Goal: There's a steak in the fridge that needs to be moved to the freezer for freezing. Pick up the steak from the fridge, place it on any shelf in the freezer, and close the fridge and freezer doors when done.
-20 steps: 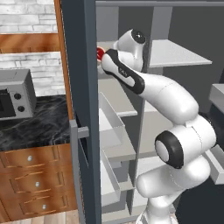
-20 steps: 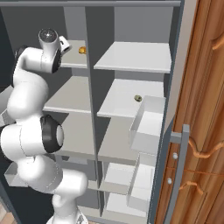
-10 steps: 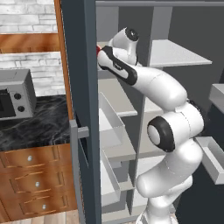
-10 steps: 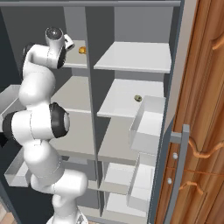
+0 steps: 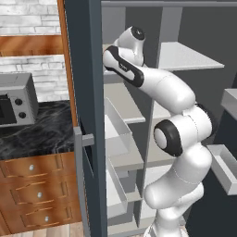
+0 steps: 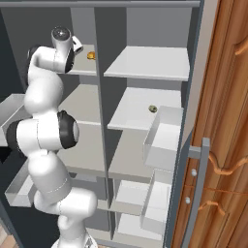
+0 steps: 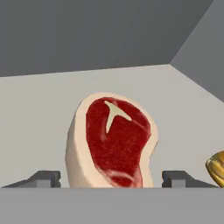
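Steak (image 7: 113,142) lay flat on a pale shelf (image 7: 39,113) of the freezer (image 5: 125,99), low centre of the hand view, between the two dark fingertips (image 7: 43,178) of the gripper (image 7: 112,179). Jaws stood spread wide, one tip on each side of the meat, neither visibly pressing it; I judged the steak released and resting on the board, not held.

Step in hand, as I read it: finishing the placement and backing the hand out. To do it well I would draw straight back along the gripper's own axis, jaws kept wide, so neither tip drags the fat rim. The steak sat well in on the shelf as seen from the hand, but a sideways brush could shift it. The golden-brown pastry (image 7: 216,165), lower right of the hand view, lay near the right tip; I would avoid swinging that way. Both doors (image 5: 83,115) were open and not yet closed.

Containers: freezer top shelf held the steak and the pastry (image 6: 90,55), which showed in the upper left of the right base view. Fridge (image 6: 145,97) shelves to the right were mostly bare; one small dark item (image 6: 152,109) sat on the middle board, too small to identify. Door bins (image 6: 162,138) looked empty.
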Available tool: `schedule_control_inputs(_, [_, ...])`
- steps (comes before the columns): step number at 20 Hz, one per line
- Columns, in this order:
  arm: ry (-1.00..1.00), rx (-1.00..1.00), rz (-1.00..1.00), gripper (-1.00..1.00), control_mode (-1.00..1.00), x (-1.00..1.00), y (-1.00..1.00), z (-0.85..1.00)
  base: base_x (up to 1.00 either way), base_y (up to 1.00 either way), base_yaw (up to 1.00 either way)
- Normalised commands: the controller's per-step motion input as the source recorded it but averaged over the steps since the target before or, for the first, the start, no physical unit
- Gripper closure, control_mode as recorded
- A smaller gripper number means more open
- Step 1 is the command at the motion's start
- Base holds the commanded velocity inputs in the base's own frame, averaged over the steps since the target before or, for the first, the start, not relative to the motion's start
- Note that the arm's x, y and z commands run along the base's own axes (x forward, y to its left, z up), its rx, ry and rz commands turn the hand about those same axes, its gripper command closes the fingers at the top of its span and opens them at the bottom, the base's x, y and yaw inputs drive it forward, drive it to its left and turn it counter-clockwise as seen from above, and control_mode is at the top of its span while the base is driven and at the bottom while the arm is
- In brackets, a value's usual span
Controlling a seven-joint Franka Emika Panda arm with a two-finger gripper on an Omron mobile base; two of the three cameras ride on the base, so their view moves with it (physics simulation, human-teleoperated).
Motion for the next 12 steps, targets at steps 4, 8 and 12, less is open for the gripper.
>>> schedule_control_inputs(4, [-0.03,0.00,0.00,-1.00,-1.00,-0.15,0.00,0.00,0.00,0.00,0.00])
schedule_control_inputs(8, [-0.11,0.03,-0.03,-1.00,-1.00,-0.82,-0.02,0.00,0.00,0.00,0.00])
schedule_control_inputs(12, [-0.12,0.03,-0.03,-1.00,-1.00,-1.00,-0.07,0.06,0.00,0.00,0.00])
